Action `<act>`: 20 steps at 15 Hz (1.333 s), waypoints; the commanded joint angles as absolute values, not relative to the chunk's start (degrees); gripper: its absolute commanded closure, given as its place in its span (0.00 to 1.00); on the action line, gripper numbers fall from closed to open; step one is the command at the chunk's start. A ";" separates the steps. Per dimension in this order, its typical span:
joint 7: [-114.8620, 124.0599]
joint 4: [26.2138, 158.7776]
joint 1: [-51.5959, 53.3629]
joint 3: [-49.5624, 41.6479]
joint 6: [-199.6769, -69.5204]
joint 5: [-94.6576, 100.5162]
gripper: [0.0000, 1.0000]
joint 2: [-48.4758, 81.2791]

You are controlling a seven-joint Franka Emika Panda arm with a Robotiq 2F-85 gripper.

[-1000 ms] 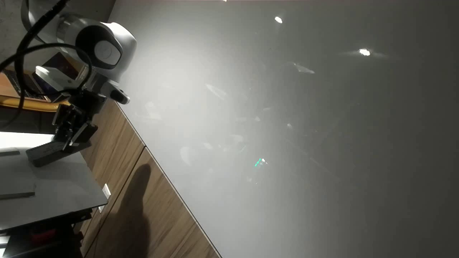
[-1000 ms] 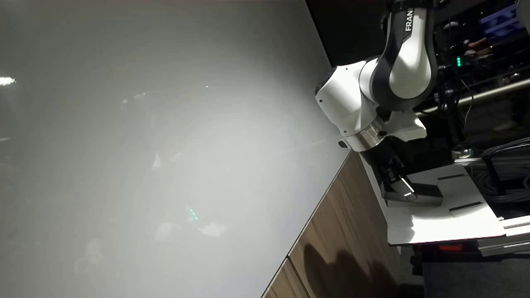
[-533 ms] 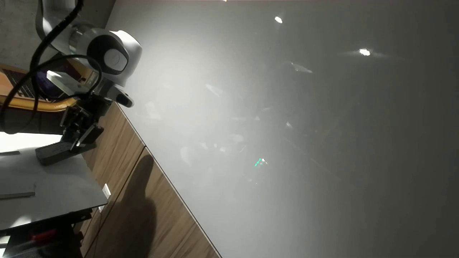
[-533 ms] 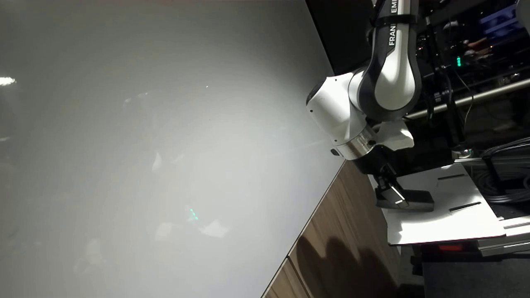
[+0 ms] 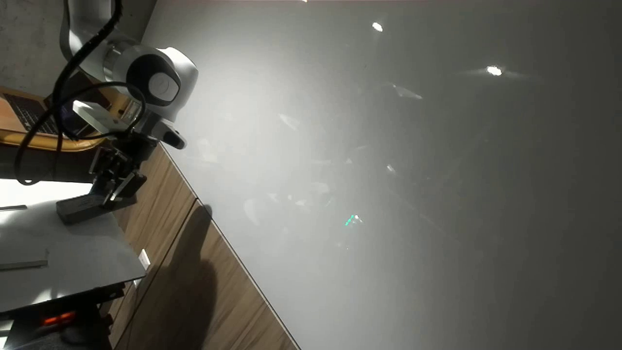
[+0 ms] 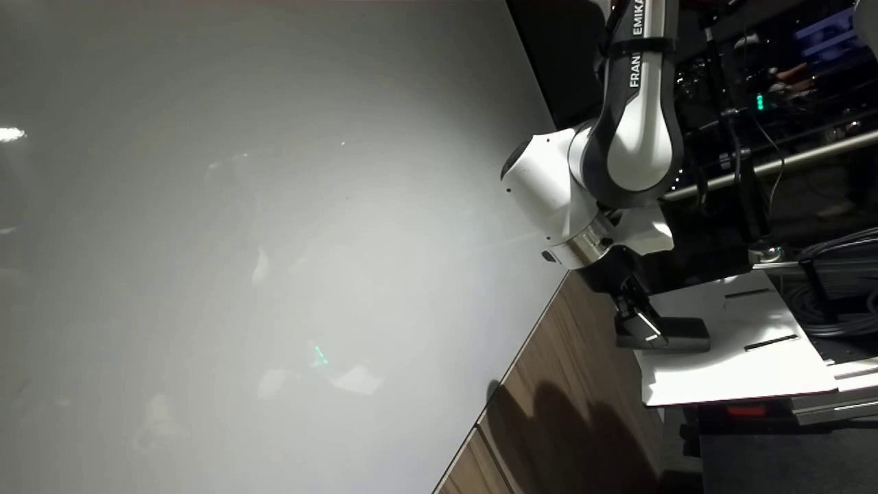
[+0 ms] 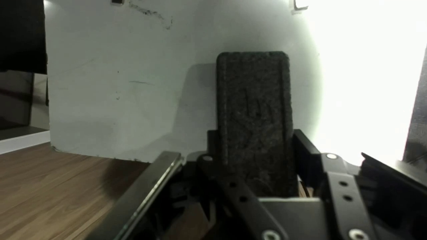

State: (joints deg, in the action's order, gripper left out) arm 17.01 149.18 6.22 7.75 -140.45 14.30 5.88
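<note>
Both exterior views are mostly filled by a glossy grey surface (image 5: 364, 170), speckled with reflected lights and meeting wood-grain panelling (image 5: 238, 291) along a slanting edge. Nearer in, the pincer (image 7: 257, 146) stands part-way open, its jaws closed on the two long sides of a dark grey, felt-like block (image 7: 253, 93), gripped toward one end. Most of the block juts out beyond the jaws, and thin dark lines mark its face. Under it lies a white panel (image 7: 116, 110), and the block sits over the part close to the panelling, with a soft shadow (image 7: 198, 96) just beside it; whether block and panel touch cannot be told. Glare washes out one part of the panel, dark smudges (image 7: 146, 11) mark another, and two slim strips (image 6: 770, 342) lie on it. From the top of both exterior views comes the white and black arm (image 6: 549, 185), with a black cable (image 5: 88, 48) looping past it. Farther out, a laptop (image 5: 31, 114) rests on a yellow-edged surface (image 5: 87, 144), while in an exterior view a metal rail (image 6: 802, 159) and coiled cables (image 6: 840, 312) show in the dark beyond the panel.
</note>
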 commanded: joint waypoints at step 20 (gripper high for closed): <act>16.34 146.44 6.86 1.61 -139.77 14.76 0.61 10.41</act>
State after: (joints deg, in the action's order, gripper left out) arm 16.88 146.06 6.29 1.84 -140.48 14.47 11.96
